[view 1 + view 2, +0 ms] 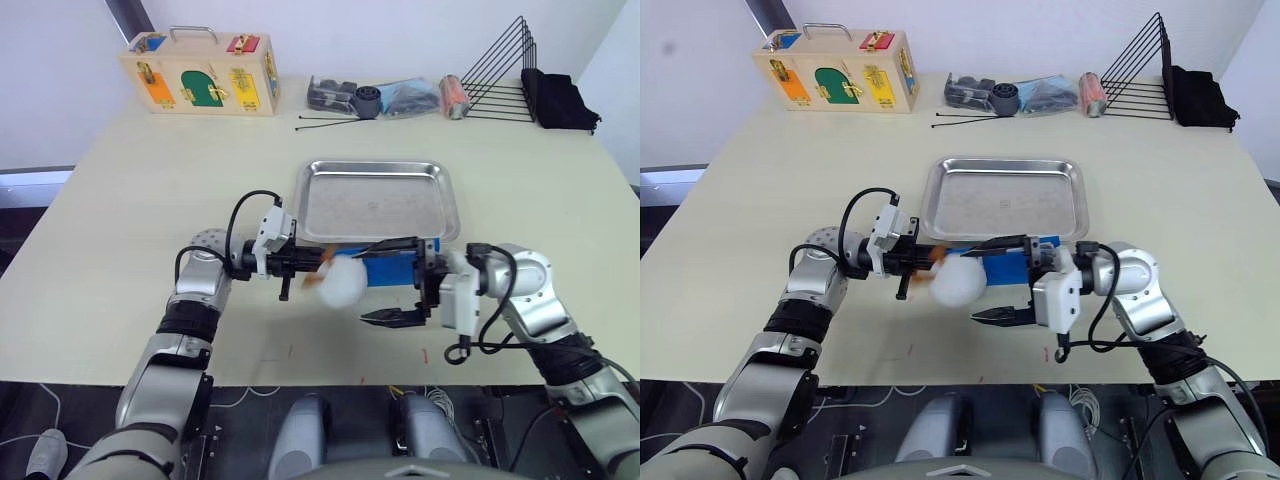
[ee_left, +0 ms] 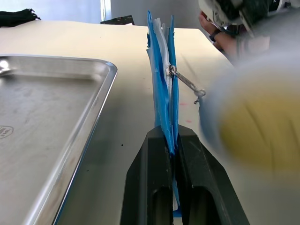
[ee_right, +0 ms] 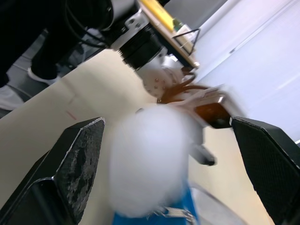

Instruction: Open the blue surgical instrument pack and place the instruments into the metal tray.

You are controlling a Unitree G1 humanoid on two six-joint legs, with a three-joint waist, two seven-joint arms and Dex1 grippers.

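The tray [image 1: 377, 199] lies at frame centre on the table [image 1: 120, 200]. Just below its lower edge sits the pack [image 1: 392, 268], with a white charm hanging from its zip at its left. The left gripper [image 1: 308, 266] lies left of the charm, the right gripper [image 1: 385, 282] right of it. Along the top: a wooden box [image 1: 200, 74] at upper left, a rack [image 1: 500, 72] at upper right, rods [image 1: 325, 122] between them.

A robot test lab: a bare pale table [image 1: 120, 190] against white walls, with a wooden latch-board box [image 1: 200, 72], wire rack [image 1: 500, 75] and steel tray [image 1: 375, 200] beyond the grippers.
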